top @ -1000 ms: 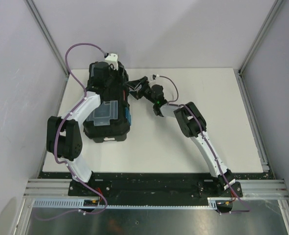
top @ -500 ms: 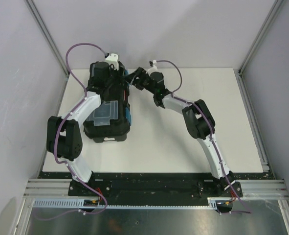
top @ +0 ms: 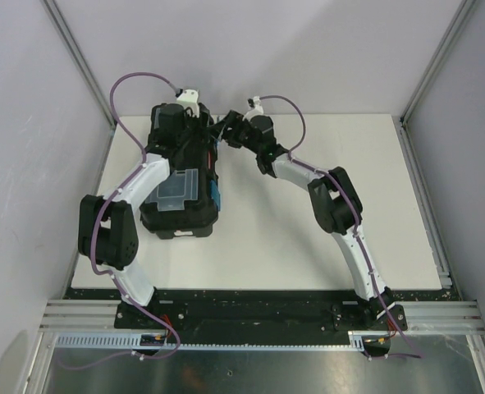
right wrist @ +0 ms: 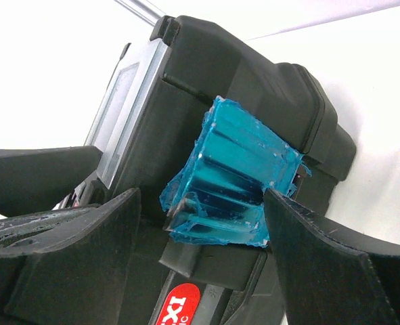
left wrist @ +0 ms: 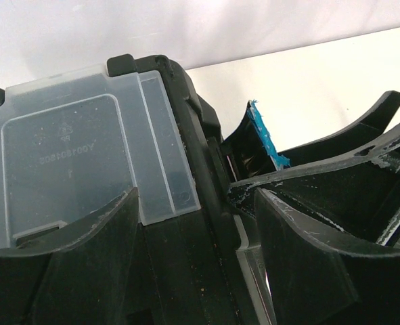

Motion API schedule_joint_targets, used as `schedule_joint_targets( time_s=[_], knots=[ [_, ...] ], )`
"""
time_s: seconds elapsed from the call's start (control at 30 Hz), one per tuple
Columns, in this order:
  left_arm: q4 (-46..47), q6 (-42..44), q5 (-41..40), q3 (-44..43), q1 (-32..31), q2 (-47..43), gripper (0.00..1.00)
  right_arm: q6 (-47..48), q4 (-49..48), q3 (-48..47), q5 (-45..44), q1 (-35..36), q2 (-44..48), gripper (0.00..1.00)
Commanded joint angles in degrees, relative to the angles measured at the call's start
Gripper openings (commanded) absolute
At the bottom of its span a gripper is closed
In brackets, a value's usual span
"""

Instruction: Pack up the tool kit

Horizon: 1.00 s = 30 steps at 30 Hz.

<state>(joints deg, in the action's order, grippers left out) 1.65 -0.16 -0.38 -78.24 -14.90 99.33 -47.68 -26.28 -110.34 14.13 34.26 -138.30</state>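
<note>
Two sets stand open: right fingers (right wrist: 321,264) straddle the blue latch (right wrist: 230,179), left fingers (left wrist: 84,271) hang over the clear lid compartment (left wrist: 71,156). Toolbox (top: 185,222), far left on the surface (top: 308,246), seems rigid, bulky, slick-walled; that latch probably offers the surest purchase.

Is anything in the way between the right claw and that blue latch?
No, nothing I can see. The right gripper has its open fingers on either side of the blue latch on the black toolbox.
</note>
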Motion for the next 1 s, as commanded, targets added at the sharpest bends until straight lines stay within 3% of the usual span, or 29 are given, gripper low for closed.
schedule_joint_targets(
  time_s=[0.0, 0.37, 0.77, 0.97],
  knots=[
    [-14.5, -5.7, 7.4, 3.3, -5.2, 3.1, 0.72, 5.8, 2.0, -1.4, 1.2, 5.7, 6.6, 0.78],
    [-14.2, -12.9, -4.9, 3.4, -3.2, -1.1, 0.74, 12.0, 11.2, -5.1, -3.2, 7.4, 7.8, 0.65],
    [-14.3, -17.9, -6.7, 2.9, 3.2, -6.4, 0.78, 11.1, 13.2, -7.8, -2.1, 7.5, 5.9, 0.36],
    [-14.2, -19.9, -8.8, 4.8, 6.8, -7.4, 0.80, 6.4, 7.3, -4.8, 0.1, 6.6, 5.2, 0.23]
  ],
)
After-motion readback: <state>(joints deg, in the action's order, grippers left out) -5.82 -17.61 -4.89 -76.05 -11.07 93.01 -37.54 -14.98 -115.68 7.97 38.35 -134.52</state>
